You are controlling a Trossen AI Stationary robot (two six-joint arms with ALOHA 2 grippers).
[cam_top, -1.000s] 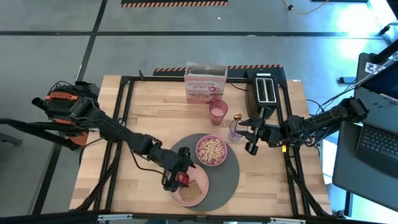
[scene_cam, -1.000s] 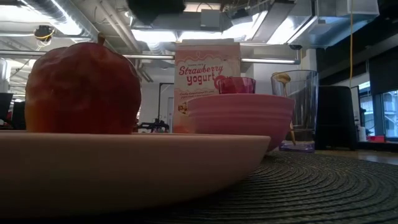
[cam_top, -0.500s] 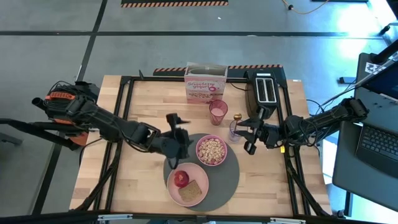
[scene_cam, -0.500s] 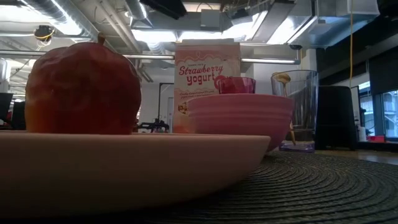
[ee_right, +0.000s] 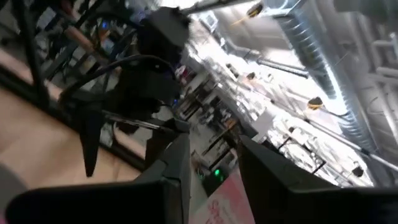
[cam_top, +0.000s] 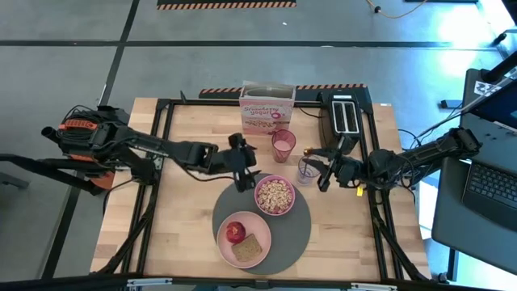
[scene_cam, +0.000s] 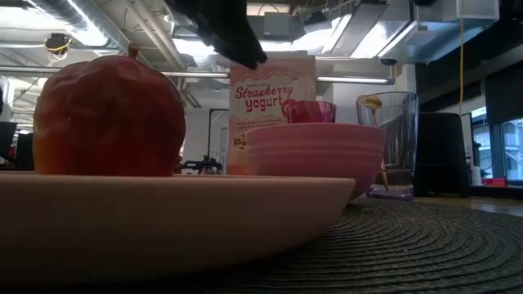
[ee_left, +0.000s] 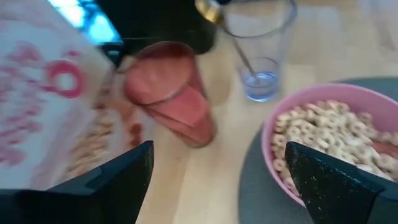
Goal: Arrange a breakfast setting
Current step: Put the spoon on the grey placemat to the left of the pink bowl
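The round dark-grey mat point(cam_top: 296, 234) carries the pink plate point(cam_top: 257, 229) with the red apple point(cam_top: 235, 232) and brown toast point(cam_top: 252, 249), and the pink bowl point(cam_top: 275, 195) of cereal. The pink tumbler point(cam_top: 283, 145), the clear glass point(cam_top: 306, 169) holding the small spoon point(cam_top: 308, 151), and the cereal box point(cam_top: 266, 113) stand beyond the mat. My left gripper point(cam_top: 245, 167) hovers open and empty over the mat's far-left edge, beside the bowl. My right gripper point(cam_top: 320, 171) is open and empty just right of the glass.
A black toaster point(cam_top: 346, 121) stands at the far right, behind my right gripper. Bare wood lies left of the mat and along the near edge. In the low view the apple point(scene_cam: 110, 114) and plate rim point(scene_cam: 163, 220) fill the foreground.
My left gripper has left the apple on the plate, risen, and gone toward the table's far edge, to beside the bowl. The apple stays on the plate next to the toast. My right gripper has shifted slightly toward the glass.
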